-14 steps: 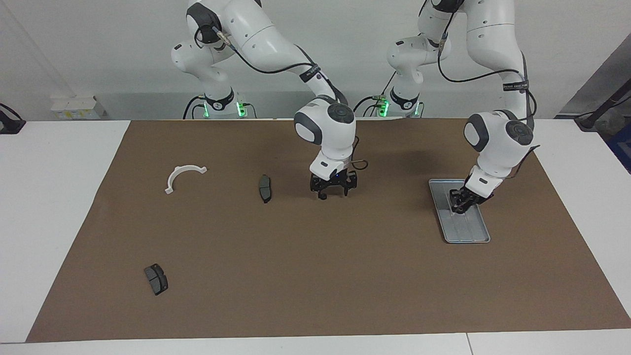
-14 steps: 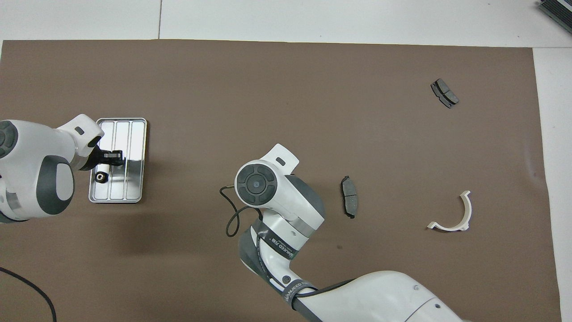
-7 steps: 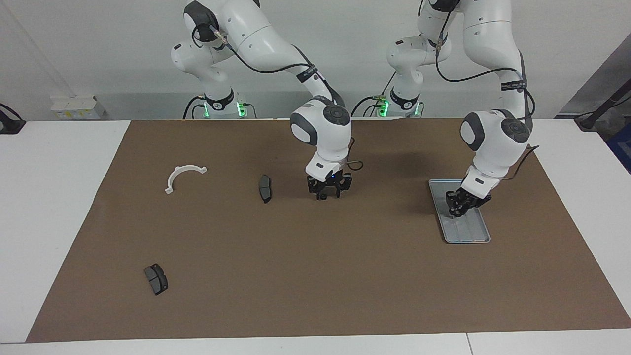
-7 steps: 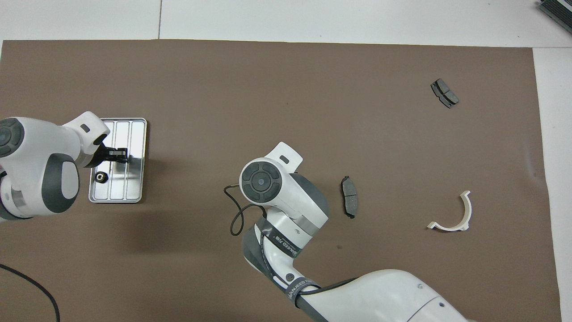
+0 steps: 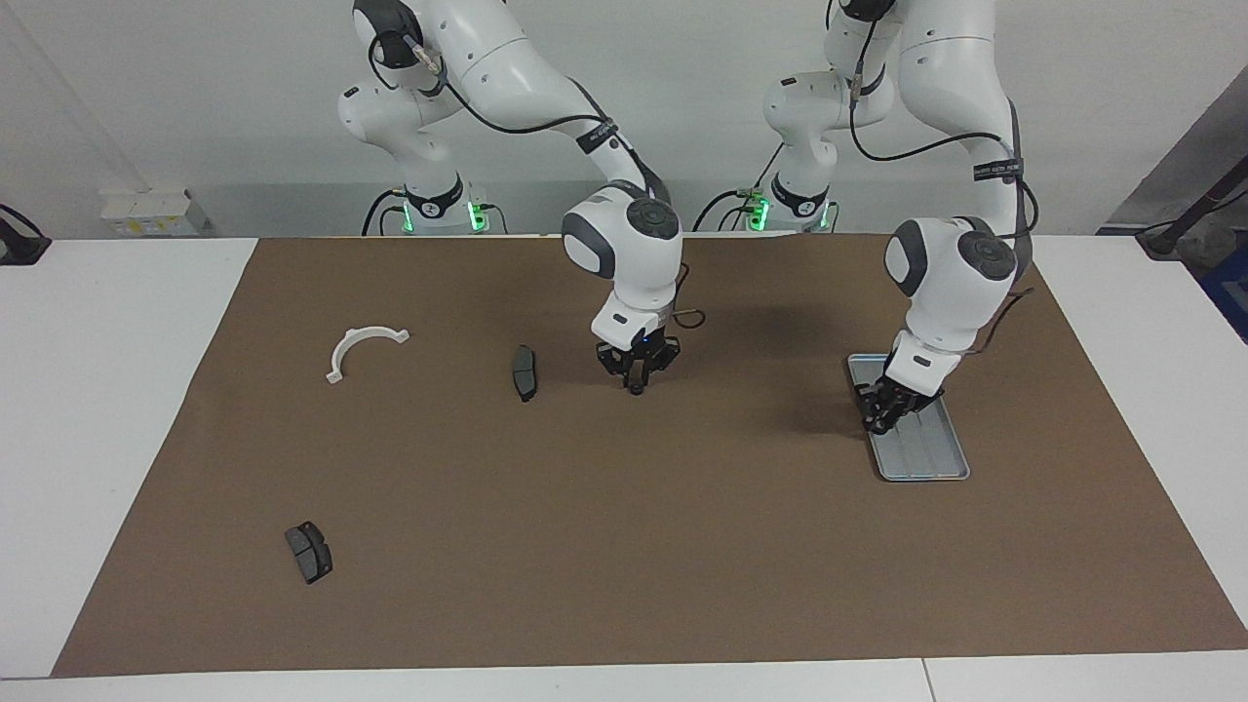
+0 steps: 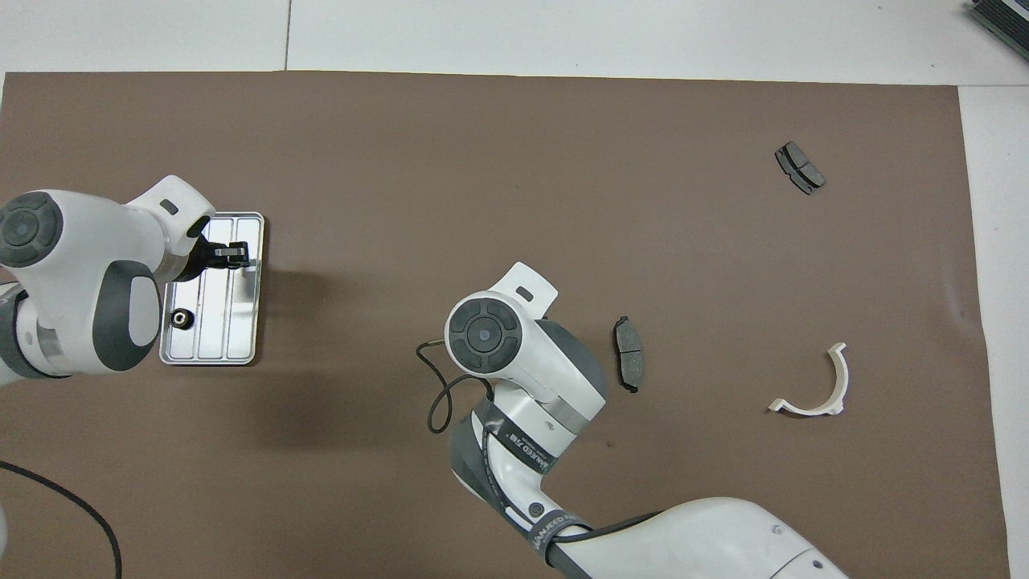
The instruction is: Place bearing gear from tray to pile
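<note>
One bearing gear (image 6: pixel 182 319) in the tray (image 6: pixel 241 342); two brake pads (image 6: pixel 628 363) outside.

- Tray (image 6: pixel 251 322): silver-grey metal, shiny, with lengthwise ridges and a raised rim.
- Gear (image 6: pixel 181 319): small, black, with a bright spot at its centre.
- Mat (image 5: pixel 624 546): brown, matt, smooth like paper.
- Table (image 5: pixel 107 322): white, smooth.
- Arc (image 5: pixel 359 347): white, plastic-looking, smooth.
- Pads (image 5: pixel 525 371): dark grey, dull.
- Arm shells (image 6: pixel 88 281): glossy white with dark grey panels.
</note>
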Controlling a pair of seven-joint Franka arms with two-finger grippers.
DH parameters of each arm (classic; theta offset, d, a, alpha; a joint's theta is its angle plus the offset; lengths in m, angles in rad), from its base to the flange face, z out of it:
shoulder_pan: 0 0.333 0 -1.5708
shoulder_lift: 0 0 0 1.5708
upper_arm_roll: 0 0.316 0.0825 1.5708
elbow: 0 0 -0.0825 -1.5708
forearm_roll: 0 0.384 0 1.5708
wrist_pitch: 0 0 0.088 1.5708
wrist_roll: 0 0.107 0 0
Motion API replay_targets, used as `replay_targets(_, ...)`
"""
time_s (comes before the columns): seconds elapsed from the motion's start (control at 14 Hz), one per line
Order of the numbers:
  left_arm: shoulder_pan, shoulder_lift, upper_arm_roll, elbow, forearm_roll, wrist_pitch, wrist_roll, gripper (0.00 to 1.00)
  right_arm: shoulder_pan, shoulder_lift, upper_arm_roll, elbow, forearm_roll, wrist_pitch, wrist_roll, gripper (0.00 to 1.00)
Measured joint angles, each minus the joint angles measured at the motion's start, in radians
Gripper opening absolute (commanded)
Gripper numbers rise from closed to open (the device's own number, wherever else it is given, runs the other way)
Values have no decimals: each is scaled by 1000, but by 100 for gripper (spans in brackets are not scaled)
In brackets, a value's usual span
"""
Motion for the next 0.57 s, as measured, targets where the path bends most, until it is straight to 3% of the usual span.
replay_targets(0.43, -57, 0, -1, 0, 0, 0, -116, 14, 0, 0, 0, -39, 0, 114, 0, 34)
replay_targets(0.5, -65, 0, -1, 0, 0, 0, -129, 14, 0, 0, 0, -43, 0, 119, 0, 32)
replay_targets(0.57, -72, 0, -2, 0, 0, 0, -142, 14, 0, 0, 0, -46, 0, 119, 0, 23)
